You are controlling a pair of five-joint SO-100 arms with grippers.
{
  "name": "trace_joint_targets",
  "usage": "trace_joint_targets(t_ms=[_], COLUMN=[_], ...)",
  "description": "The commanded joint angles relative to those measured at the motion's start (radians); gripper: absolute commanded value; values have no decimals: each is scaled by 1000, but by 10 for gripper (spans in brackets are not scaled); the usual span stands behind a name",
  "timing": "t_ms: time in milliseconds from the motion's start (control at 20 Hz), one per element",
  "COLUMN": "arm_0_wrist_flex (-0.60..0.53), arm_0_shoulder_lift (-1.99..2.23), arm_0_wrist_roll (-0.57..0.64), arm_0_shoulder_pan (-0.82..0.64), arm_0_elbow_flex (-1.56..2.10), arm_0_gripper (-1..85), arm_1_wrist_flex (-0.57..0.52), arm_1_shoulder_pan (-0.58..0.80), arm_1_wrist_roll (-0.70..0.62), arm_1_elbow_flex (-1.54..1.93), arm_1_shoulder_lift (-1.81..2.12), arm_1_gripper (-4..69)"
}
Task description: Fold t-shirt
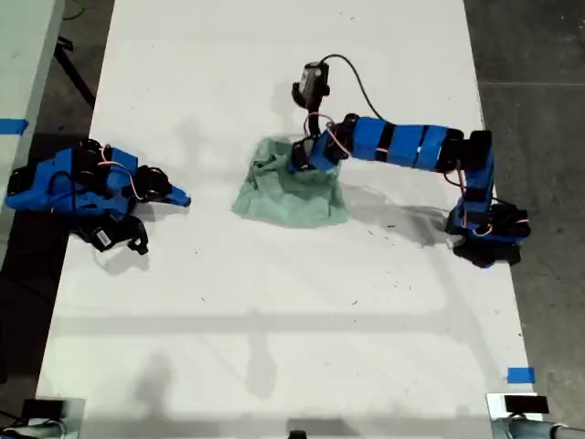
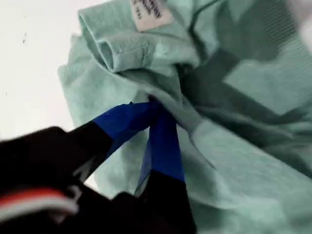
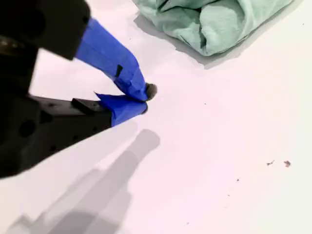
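The t-shirt [image 1: 291,190] lies bunched in a crumpled heap near the middle of the white table [image 1: 274,347], slightly toward the far edge. It is not spread flat; the label [image 2: 146,12] shows at the turned-out neck in the first wrist view.

The first gripper [image 2: 158,109] belongs to the arm based at the exterior view's right. Its blue-taped fingers [image 2: 165,146] are pressed together at the cloth just below the neck, holding nothing. The second gripper [image 3: 139,100] rests on the table at the exterior view's left, well apart from the cloth. Its tips meet and hold nothing.

Step in hand, as judged: moving the empty first gripper at the heap.

Procedure notes:
1. Make the pinch firm. If the pinch takes in more than one layer, a pull may carry the whole heap instead of unrolling it.
2. Pull low and slowly along the table, so the loose end trails and flattens.
3. If the heap moves as one, bring the second gripper across to pin the far hem.
4. Check that the sleeves lie flat before folding.

Containers: none is in view, and nothing holds the cloth but the table.
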Motion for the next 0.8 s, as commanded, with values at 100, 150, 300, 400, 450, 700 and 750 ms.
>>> trace_joint_targets(t_ms=[100, 150, 300, 400, 450, 700, 750], arm_0_wrist_flex=[6, 8, 9, 9, 5, 11, 11], arm_0_shoulder_lift=[3, 3, 3, 3, 3, 3, 3], arm_0_wrist_roll=[2, 2, -6, -6, -6, -6, -2], arm_0_shoulder_pan=[-11, -12, -12, -14, -12, -40, -40], arm_0_elbow_flex=[-3, -3, -3, -5, -6, -8, -8], arm_0_gripper=[0, 0, 6, 72, 89, 69, 69], arm_1_wrist_flex=[32, 54, 123, 210, 242, 253, 213], arm_1_shoulder_pan=[232, 256, 265, 256, 241, 78, 28], arm_1_wrist_roll=[-114, -120, -106, -58, -23, 272, 345], arm_1_elbow_flex=[-138, -132, 40, 215, 327, 1039, 1195], arm_1_shoulder_lift=[98, 123, 347, 565, 692, 1362, 1483], arm_1_gripper=[-11, -11, -11, -11, -11, -11, -11])
